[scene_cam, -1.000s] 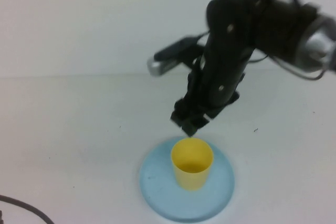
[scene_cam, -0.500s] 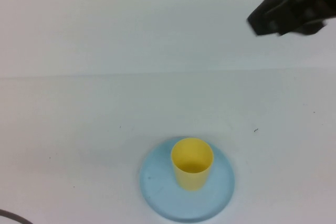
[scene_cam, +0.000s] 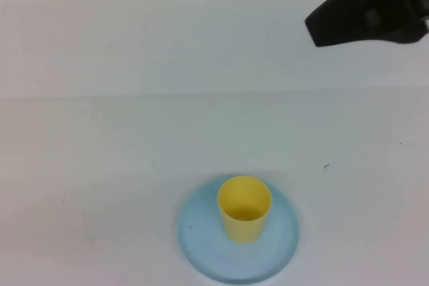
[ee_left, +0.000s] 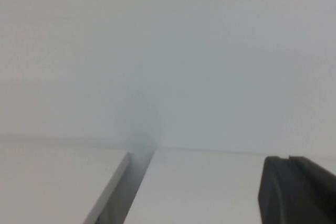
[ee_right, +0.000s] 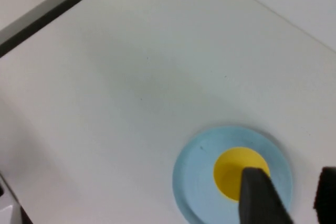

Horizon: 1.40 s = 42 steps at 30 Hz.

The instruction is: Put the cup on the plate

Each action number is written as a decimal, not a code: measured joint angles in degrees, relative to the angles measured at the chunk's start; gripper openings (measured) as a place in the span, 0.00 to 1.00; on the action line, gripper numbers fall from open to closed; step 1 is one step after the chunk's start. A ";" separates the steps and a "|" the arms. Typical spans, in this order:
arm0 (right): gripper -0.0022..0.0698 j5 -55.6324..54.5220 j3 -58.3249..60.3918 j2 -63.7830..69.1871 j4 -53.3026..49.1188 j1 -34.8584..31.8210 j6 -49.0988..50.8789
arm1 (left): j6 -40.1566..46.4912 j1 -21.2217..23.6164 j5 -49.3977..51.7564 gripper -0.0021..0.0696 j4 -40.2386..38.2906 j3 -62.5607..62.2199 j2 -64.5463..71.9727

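Right claw point(ee_right: 294, 198) high above, empty, cup point(scene_cam: 245, 209) upright on plate point(scene_cam: 201, 232)

Plain white table point(scene_cam: 100, 165) against a bare white wall point(scene_cam: 134, 25).

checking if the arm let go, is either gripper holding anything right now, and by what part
Nothing is held. The cup stands free on the plate. The right gripper is high above it, fingers apart and empty. The left gripper is parked away, shut on nothing.

right gripper point(ee_right: 289, 195) | lifted off the cup point(scene_cam: 244, 209) (now far above) | fingers point(ee_right: 260, 198) narrowed, empty
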 joint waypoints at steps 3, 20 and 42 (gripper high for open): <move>0.38 0.00 0.00 1.32 -2.38 0.00 0.00 | 0.00 0.00 1.33 0.03 -3.31 0.00 -1.49; 0.38 -55.41 64.61 -43.89 -4.79 -14.76 -7.74 | 0.38 -0.01 3.13 0.03 1.12 1.42 -1.22; 0.37 -49.76 108.53 -81.47 -4.25 -51.22 -7.55 | 25.46 -0.01 -10.38 0.03 -17.10 27.36 -1.53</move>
